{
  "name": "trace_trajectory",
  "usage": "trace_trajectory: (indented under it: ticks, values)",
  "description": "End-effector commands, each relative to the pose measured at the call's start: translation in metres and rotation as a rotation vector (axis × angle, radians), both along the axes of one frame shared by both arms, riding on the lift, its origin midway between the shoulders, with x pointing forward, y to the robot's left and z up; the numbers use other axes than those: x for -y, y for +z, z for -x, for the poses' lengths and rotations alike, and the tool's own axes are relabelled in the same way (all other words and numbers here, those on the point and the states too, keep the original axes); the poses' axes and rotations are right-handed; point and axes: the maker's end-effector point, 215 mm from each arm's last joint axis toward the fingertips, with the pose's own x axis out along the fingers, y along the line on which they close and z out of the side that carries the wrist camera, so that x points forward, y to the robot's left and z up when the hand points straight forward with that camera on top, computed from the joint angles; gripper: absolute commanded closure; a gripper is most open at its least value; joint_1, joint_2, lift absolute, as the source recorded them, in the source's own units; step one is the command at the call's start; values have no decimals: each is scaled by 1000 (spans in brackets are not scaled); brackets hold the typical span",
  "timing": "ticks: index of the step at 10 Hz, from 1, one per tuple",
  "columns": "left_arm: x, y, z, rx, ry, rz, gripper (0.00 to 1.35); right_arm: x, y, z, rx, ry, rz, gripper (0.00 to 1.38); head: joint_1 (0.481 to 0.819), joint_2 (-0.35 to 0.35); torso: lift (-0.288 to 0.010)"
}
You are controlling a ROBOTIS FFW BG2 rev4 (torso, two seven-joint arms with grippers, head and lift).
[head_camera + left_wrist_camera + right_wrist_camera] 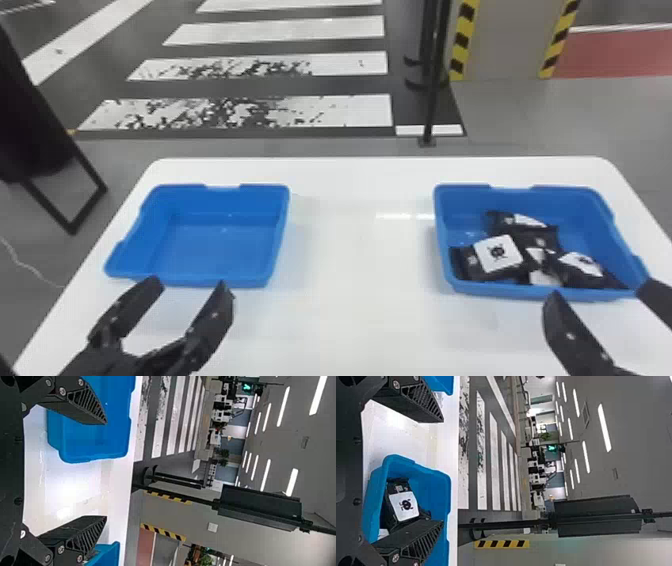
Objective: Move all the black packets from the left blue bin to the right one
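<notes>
My left gripper [192, 295] stands open just in front of the left blue bin [222, 250], which has a bare floor. Nothing is between its fingers; the left wrist view shows the same gripper [105, 471] with its two fingers wide apart. The right blue bin [450, 280] holds several black packets [540, 240] with white labels, piled toward its near side. In front of that bin is my right gripper [597, 295], open. In the right wrist view, the right gripper [442, 471] is spread with a labelled packet [404, 504] lying in the bin beyond it.
Both bins stand on a white table [360, 260], with a wide gap between them. Past the table's far edge a black pole [432, 100] rises from the floor. A black object with a frame [75, 200] stands to the left of the table.
</notes>
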Motion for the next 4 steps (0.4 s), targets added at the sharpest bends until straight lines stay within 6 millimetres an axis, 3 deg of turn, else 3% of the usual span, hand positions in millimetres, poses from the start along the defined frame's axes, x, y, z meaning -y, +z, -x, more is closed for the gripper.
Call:
trace_trajectory:
  ticks: [1,4]
  values:
    - [0,0,0,0,2,3,203,-1,0,0,0,1,-2,116,695,107,-140]
    - [1,-1,0,-2,0,6,203,-1,0,-1,0,2,-3,116,695,108,-140]
